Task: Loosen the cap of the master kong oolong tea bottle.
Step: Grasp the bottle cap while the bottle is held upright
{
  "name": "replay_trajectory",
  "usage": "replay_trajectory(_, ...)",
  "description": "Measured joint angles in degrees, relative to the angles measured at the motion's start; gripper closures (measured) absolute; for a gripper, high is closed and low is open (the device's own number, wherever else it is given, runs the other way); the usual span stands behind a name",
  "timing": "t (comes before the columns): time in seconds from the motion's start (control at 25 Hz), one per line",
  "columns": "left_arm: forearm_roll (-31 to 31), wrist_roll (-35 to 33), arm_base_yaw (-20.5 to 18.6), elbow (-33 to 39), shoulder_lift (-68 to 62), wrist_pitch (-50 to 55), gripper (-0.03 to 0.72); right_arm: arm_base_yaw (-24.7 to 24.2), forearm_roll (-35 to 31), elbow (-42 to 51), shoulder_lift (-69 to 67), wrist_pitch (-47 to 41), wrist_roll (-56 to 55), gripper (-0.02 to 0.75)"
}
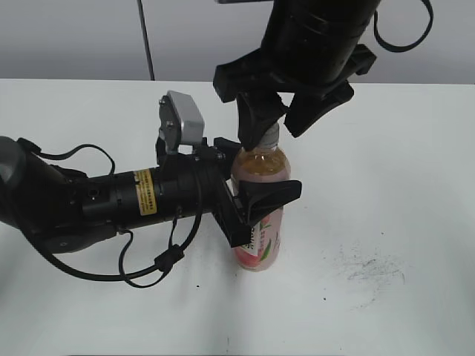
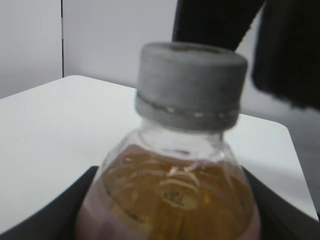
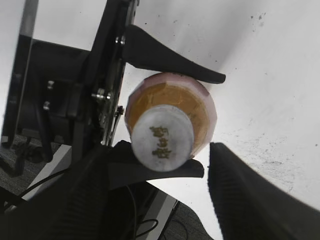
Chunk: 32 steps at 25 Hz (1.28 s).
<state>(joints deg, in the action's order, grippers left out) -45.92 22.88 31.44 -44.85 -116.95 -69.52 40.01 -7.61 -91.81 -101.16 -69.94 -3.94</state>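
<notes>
Left arm: lies low along the white table (image 1: 386, 170), reaching in from the left with its wrist camera housing (image 1: 182, 119) on top.
Left gripper (image 1: 256, 194): clenched on the master kong oolong tea bottle (image 1: 260, 215), one finger pressed to each side of the body at label height; the right wrist view shows both black fingers (image 3: 170, 57) hard against the bottle's shoulder.
Bottle: upright between those fingers, its base on the table below them, amber tea up into the shoulder, pink label running down beneath the grip.
Cap (image 2: 190, 85): grey-white, ribbed, seated on the neck, directly above the left gripper and right in front of its camera; from above, the cap (image 3: 161, 138) shows faint gold characters on top.
Right gripper (image 1: 276, 119): comes straight down from above, fingers spread and released, one on each side of the cap; in its own view there's a clear gap between the ribbed pads (image 3: 250, 200) and the cap — not touching.
Table right of the grippers: scuffed with dark marks (image 1: 367, 271), well apart from the bottle.
</notes>
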Motion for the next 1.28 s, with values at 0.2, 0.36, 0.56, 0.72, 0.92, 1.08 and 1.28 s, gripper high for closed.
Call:
replay_trajectory(0.2,0.0,0.0,0.0,0.0,0.0,0.0,0.24,0.0,-0.02,0.0,0.0,0.0,-0.05,0.267)
replay_trajectory(0.36,0.0,0.0,0.0,0.0,0.0,0.0,0.24,0.0,-1.21,0.0,0.0,0.0,-0.05,0.274)
replay_trajectory(0.56,0.0,0.0,0.0,0.0,0.0,0.0,0.24,0.0,-1.64,0.0,0.0,0.0,-0.05,0.3)
replay_trajectory(0.72,0.0,0.0,0.0,0.0,0.0,0.0,0.24,0.0,-1.44,0.0,0.0,0.0,-0.05,0.307)
replay_trajectory(0.92,0.0,0.0,0.0,0.0,0.0,0.0,0.24,0.0,-1.44,0.0,-0.21,0.0,-0.05,0.309)
replay_trajectory(1.08,0.0,0.0,0.0,0.0,0.0,0.0,0.24,0.0,-1.44,-0.11,-1.36,-0.04,-0.05,0.309)
replay_trajectory(1.28,0.0,0.0,0.0,0.0,0.0,0.0,0.24,0.0,-1.25,-1.45,-1.5,-0.25,-0.05,0.322)
